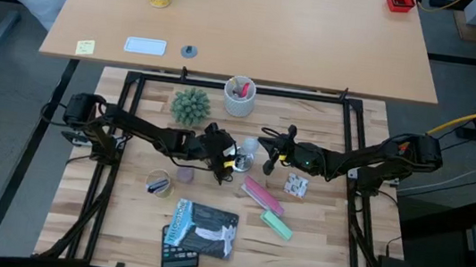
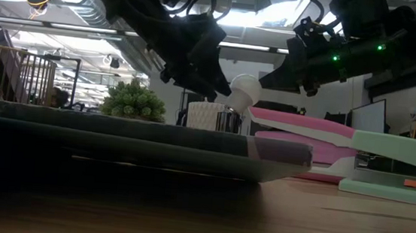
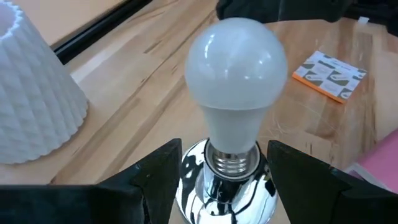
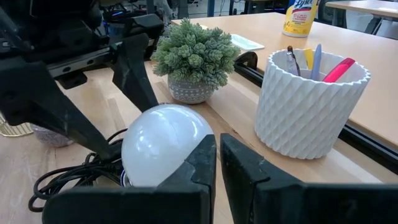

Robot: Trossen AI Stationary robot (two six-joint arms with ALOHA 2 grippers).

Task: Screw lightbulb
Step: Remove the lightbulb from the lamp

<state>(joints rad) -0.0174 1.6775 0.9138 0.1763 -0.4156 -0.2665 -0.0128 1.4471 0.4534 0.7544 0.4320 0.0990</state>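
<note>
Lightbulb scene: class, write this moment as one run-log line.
lightbulb: upright in shiny socket | left claw: open, fingers either side of socket | right claw: shut, beside bulb | white cup: nearby

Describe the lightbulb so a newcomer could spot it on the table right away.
Find the white ribbed cup of pens at the table's back edge; just in front of it, the two arms meet mid-table. There the lightbulb stands upright in a shiny chrome socket, base down. It is the only smooth frosted-white globe, rounder than the cup.
</note>
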